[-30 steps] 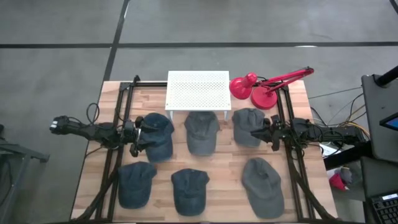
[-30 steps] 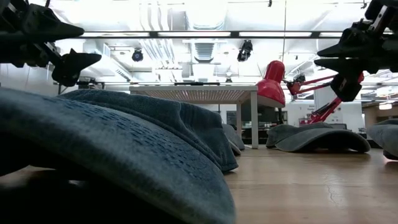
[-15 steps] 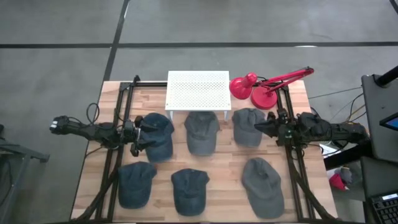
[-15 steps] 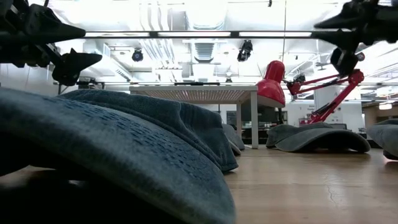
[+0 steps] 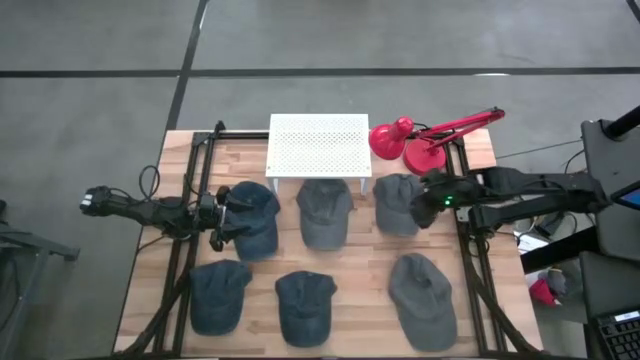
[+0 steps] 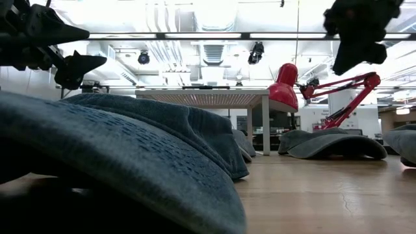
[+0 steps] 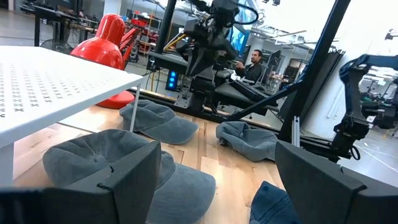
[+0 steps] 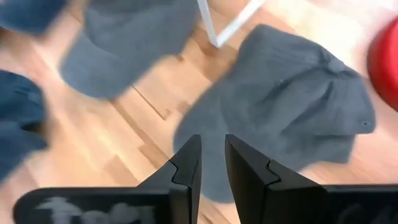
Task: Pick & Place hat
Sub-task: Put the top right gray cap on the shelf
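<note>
Six caps lie crown-up on the wooden table in two rows. My right gripper (image 5: 425,207) hangs above the right edge of the grey cap (image 5: 396,203) in the far row and points down at it; its fingers (image 8: 189,163) are shut but for a narrow slit, over the cap (image 8: 292,106), touching nothing. My left gripper (image 5: 222,215) is open and level, beside the left edge of the dark blue cap (image 5: 254,218). Its fingers (image 7: 134,174) stand wide apart, pointing toward the table's right.
A white perforated stand (image 5: 319,144) sits at the far edge, with a red desk lamp (image 5: 420,140) to its right. A grey-blue cap (image 5: 324,212) lies between the two arms. Three more caps (image 5: 304,306) fill the near row. Black frame rails run along both sides.
My right gripper has stayed high above the table, by the grey cap. It has tipped from pointing toward the table's left to pointing down, and has shifted slightly toward the far side over the cap's edge. The caps have not moved.
</note>
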